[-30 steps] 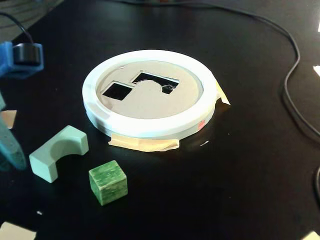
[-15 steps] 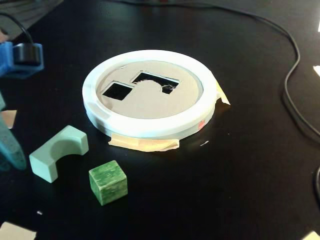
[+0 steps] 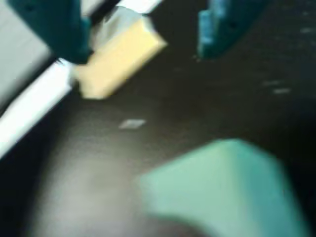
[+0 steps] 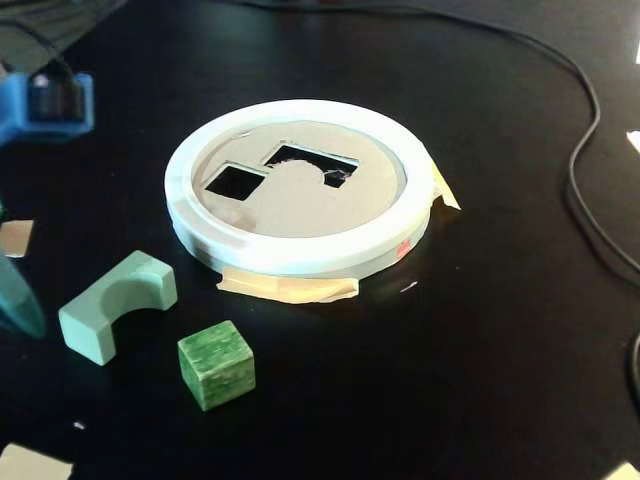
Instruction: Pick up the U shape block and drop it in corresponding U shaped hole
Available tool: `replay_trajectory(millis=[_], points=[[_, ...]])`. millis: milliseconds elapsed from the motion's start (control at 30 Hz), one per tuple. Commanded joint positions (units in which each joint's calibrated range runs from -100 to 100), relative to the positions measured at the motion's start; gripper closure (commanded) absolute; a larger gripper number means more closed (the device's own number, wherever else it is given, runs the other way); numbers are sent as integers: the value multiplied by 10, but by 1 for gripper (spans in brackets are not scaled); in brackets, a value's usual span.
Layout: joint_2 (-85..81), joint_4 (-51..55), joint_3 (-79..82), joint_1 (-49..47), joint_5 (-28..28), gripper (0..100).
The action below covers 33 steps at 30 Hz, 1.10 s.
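Observation:
The U shape block (image 4: pixel 115 305), pale mint with its notch facing the front right, lies on the black table at the front left of the fixed view. The U shaped hole (image 4: pixel 312 165) is a dark cutout in the tan disc (image 4: pixel 300 210) inside the white ring (image 4: pixel 300 255). My gripper (image 3: pixel 142 54) is open and empty, its teal fingers wide apart at the top of the wrist view. A blurred mint-green block (image 3: pixel 222 187), apparently the U shape block, lies below the fingers and apart from them. In the fixed view only one teal fingertip (image 4: pixel 14 300) shows, left of the block.
A darker green cube (image 4: pixel 215 363) sits right of the U block. A square cutout (image 4: pixel 235 182) lies beside the U hole. Yellow tape (image 4: pixel 290 288) holds the ring down and also shows in the wrist view (image 3: pixel 118 59). A black cable (image 4: pixel 580 180) runs along the right.

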Motion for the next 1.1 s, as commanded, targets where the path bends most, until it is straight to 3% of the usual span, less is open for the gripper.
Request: replay_trajectory(millis=[0,133,267,567,733,1067], points=[[10,-11,-121,-10,-10,44],[45,-8,-156,-33,-10,35],[201,-9,-242,-119,-17,34],[570,-6,-438,-293,-99,36],[664,-7,-437,-313,-133,36],[739,-21,-438,-312,-135,36]])
